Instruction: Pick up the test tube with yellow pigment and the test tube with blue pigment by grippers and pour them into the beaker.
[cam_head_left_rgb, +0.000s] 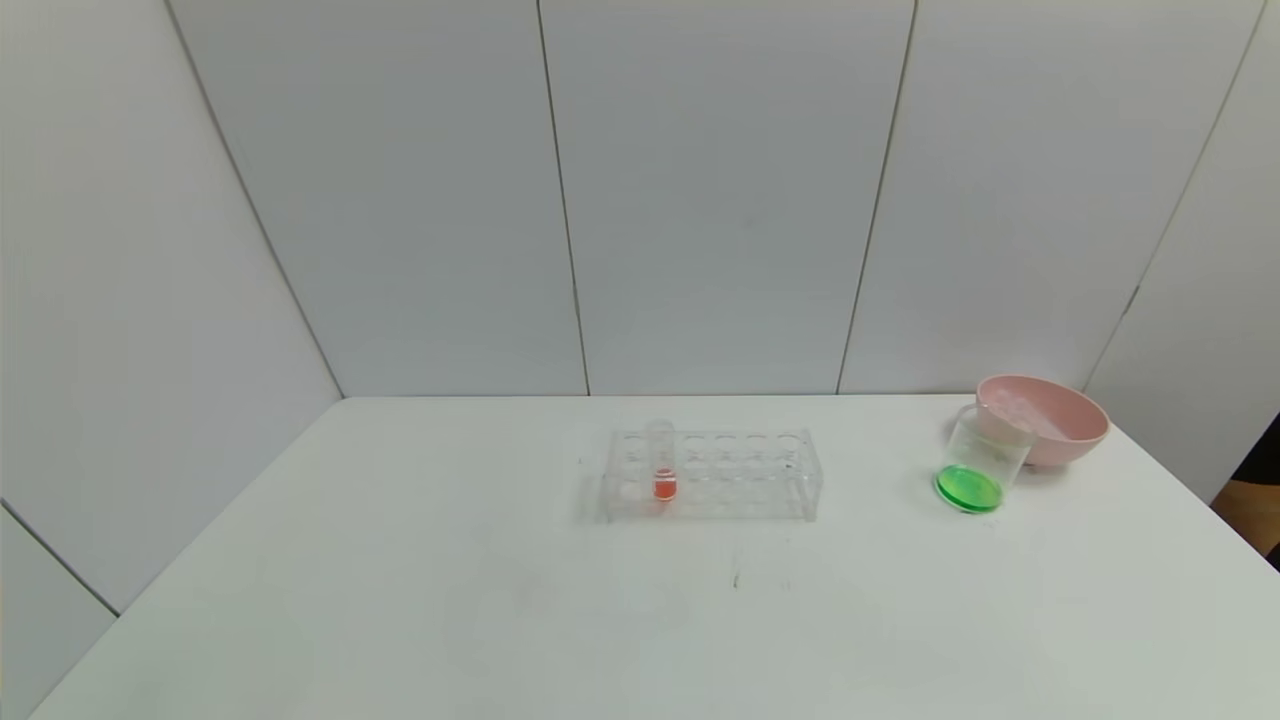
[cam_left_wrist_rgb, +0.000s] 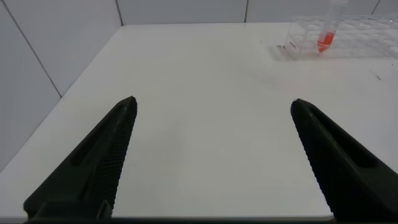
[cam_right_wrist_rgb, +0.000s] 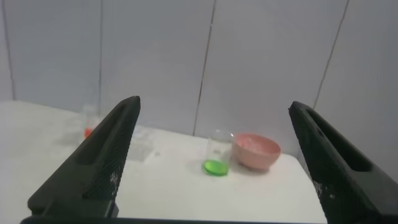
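Both arms were held back low over the bench (cam_head_left_rgb: 400, 620), the left gripper (cam_left_wrist_rgb: 214, 162) and right gripper (cam_right_wrist_rgb: 214, 162) with jaws wide apart, gripping nothing.

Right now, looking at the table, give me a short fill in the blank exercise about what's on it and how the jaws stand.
1. The clear plastic tube rack holds one slim tube tinted ____ at its lower end.
2. The small clear beaker holds a layer of ____ liquid.
3. Close behind the beaker stands a round ____ bowl.
4. The left gripper and the right gripper both have their jaws ____.

Missing words: red; green; pink; open
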